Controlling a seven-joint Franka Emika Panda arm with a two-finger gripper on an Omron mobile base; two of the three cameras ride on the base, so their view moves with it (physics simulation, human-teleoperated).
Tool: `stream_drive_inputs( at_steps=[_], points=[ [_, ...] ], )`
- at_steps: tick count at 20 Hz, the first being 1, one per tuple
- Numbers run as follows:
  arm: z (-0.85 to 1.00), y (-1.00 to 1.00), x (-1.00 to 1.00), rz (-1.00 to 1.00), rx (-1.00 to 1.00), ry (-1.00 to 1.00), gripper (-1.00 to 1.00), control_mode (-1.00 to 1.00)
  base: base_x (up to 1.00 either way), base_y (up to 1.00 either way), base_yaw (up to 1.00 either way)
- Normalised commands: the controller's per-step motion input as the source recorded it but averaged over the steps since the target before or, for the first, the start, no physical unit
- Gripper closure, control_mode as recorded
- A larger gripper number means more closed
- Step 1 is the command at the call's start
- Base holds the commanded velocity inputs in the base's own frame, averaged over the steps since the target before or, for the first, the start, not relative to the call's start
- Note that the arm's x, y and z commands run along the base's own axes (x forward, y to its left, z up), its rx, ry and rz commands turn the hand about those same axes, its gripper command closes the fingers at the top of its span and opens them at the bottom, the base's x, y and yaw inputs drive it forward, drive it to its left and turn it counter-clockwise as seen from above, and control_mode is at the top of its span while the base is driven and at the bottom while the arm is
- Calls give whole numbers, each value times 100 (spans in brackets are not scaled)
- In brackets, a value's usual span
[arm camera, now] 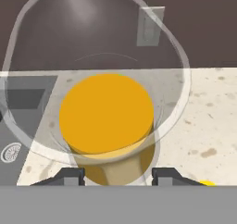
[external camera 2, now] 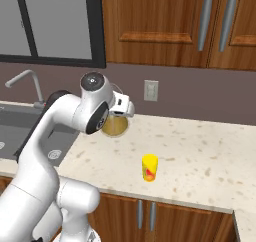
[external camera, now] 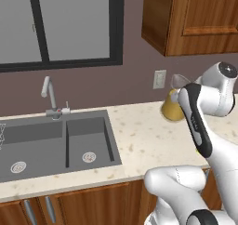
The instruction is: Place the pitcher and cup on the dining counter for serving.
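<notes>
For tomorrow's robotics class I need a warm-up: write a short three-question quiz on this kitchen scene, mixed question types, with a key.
1. True or false: the yellow cup stands inside the sink.
2. Multiple choice: the claw is nearest to which item? A) faucet B) pitcher C) wall outlet
3. Fill in: the pitcher holds ____-coloured liquid.

Key: 1 false, it stands on the speckled counter. 2 B, the claw's fingertips sit either side of the pitcher in the hand view. 3 amber-orange.
</notes>
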Motion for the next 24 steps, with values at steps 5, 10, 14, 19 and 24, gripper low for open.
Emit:
stream_drive_inputs(
  at_steps=[5, 10, 14, 19, 24],
  points=[
    [33, 0, 0, 0, 0, 1, 100, -100, 0, 0, 0],
    [0, 1, -14, 3, 0, 0, 100, -100, 0, 0, 0],
    [0, 0, 0, 0, 0, 0, 100, 100, -53, 27, 48],
    [0, 0, 0, 0, 0, 0, 100, 100, -31, 46, 89],
    [0, 0, 0, 0, 0, 0, 100, 100, -14, 49, 100]
  ],
)
